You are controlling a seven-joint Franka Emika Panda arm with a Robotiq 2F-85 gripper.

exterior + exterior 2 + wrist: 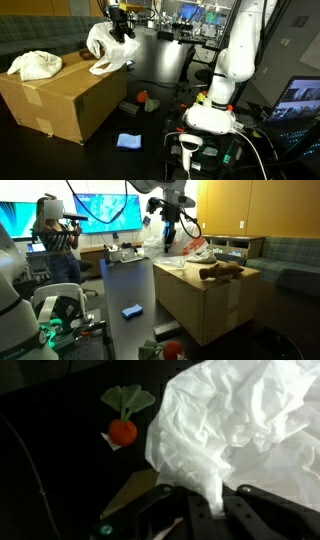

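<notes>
Wrist view, lower centre: black gripper (pixel 213 501) pinches a crumpled white plastic bag (pixel 245 420) by one thin fold; it might slip free.

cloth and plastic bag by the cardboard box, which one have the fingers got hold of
The bright white plastic bag, pinched between the fingers and hanging over one end of the cardboard box. The cream cloth lies crumpled on the box's other end, untouched.

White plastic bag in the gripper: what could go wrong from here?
The gripper pinches only a narrow fold of the white plastic bag, so the bag might slip free. It hangs near the edge of the cardboard box. If let go there, it could slide off onto the dark surface where the toy radish lies.
</notes>
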